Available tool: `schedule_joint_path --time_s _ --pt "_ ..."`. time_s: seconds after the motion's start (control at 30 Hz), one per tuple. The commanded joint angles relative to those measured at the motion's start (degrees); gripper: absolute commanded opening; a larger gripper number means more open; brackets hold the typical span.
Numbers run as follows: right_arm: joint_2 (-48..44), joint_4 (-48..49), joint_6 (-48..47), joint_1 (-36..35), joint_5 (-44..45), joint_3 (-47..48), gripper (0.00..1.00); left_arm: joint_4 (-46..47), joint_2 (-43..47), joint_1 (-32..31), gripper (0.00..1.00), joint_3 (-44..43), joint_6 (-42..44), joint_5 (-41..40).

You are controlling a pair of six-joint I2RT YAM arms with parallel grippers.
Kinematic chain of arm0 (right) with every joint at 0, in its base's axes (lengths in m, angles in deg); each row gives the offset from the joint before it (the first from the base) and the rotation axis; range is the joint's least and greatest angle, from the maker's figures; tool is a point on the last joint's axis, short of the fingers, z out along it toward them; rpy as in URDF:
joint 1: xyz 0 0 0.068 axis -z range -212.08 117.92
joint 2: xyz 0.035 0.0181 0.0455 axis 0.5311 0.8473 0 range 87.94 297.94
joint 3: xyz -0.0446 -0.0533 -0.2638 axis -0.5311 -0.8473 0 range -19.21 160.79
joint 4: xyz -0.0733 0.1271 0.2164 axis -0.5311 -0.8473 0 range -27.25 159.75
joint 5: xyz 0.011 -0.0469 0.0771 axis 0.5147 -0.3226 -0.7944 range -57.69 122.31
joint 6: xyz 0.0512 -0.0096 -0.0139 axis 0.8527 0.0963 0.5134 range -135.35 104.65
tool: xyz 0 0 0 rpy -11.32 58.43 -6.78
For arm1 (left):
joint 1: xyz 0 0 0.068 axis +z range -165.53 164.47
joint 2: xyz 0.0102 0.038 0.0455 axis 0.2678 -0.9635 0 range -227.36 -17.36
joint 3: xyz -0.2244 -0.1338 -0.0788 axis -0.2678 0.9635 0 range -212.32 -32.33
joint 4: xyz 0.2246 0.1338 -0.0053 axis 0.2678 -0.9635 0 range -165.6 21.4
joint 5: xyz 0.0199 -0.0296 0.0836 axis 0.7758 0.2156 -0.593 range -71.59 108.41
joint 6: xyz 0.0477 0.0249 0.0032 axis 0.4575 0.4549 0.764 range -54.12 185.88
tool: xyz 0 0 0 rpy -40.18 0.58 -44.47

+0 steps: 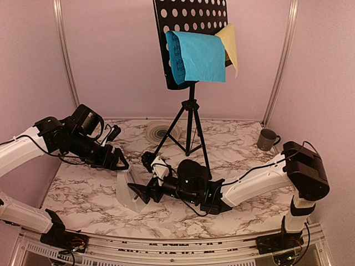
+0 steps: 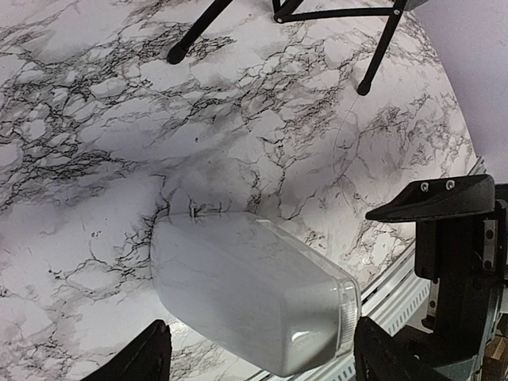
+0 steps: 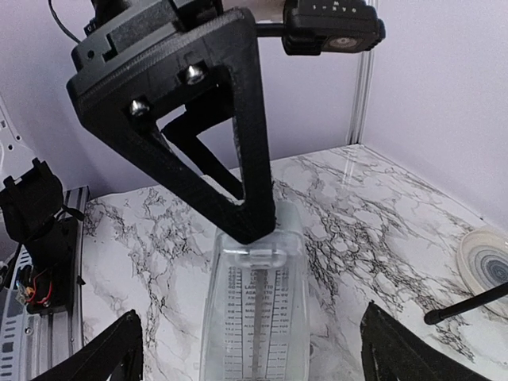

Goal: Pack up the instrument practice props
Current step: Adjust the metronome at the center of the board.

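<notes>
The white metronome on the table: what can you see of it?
The metronome is a tapered box of milky white plastic with a clear front cover over a printed tempo scale. It seems to stand upright on the marble table near the front edge, between both arms' open jaws; whether they touch it is unclear.

Both arms low and inward, left gripper [image 2: 262,323] and right gripper [image 3: 250,311] wide-jawed.

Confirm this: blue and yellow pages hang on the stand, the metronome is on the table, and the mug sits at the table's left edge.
Wrong on the mug: the top view shows it near the table's right edge. The pages, stand and metronome are as stated.
</notes>
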Motion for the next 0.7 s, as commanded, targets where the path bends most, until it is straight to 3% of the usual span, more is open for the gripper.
schedule_joint_path --time_s 0.0,0.67 --pt "-2.99 -0.67 -0.41 0.7 -0.05 -0.16 0.91 -2.66 -0.31 0.23 0.79 0.37 0.67 -3.59" --pt "-8.59 -9.51 3.53 2.44 -3.61 4.49 0.83 2.37 12.14 3.6 0.75 -1.35 -3.16 -6.63"
